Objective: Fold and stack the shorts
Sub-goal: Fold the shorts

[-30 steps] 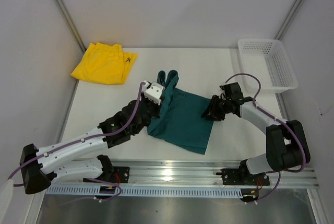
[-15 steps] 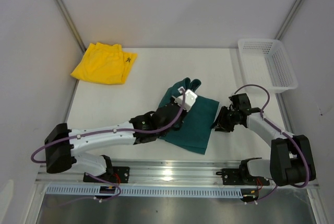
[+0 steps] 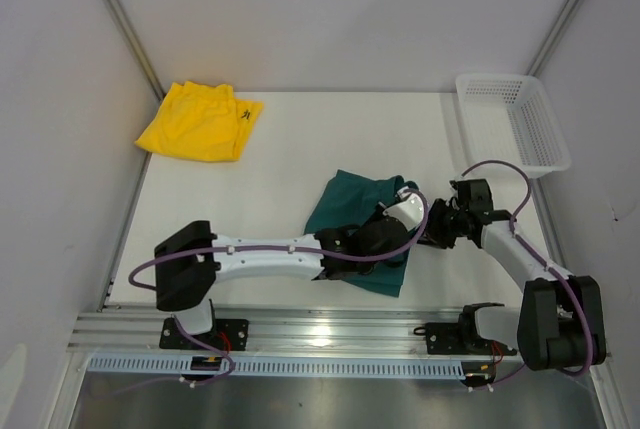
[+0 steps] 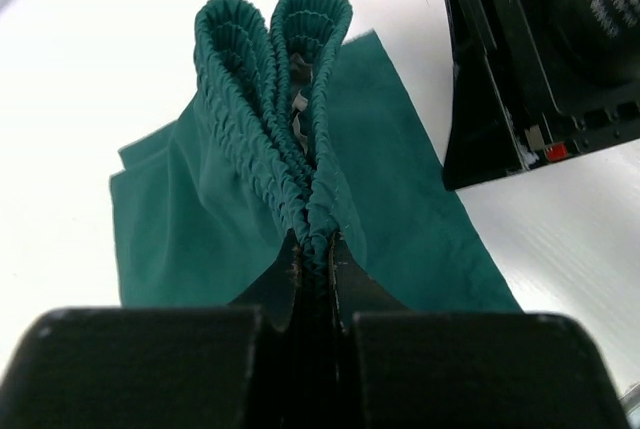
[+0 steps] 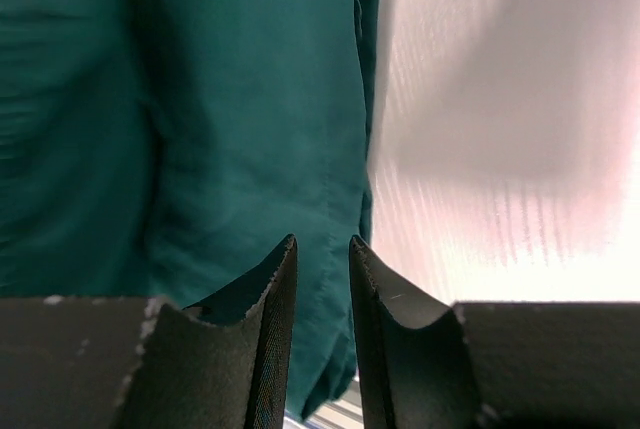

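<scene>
The teal shorts (image 4: 400, 199) lie flat, their ribbed waistband (image 4: 270, 69) bunched upright, pinched by the left gripper (image 4: 315, 249). The right gripper (image 5: 322, 241) shows fingers slightly apart.

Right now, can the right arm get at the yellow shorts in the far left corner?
Probably not. The yellow shorts lie far from the right gripper, which sits at the right edge of the teal shorts. The left gripper, shut on that pair, has its arm stretched across between.

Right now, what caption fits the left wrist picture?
Left gripper pinches the bunched waistband of the teal shorts over the white table.
</scene>
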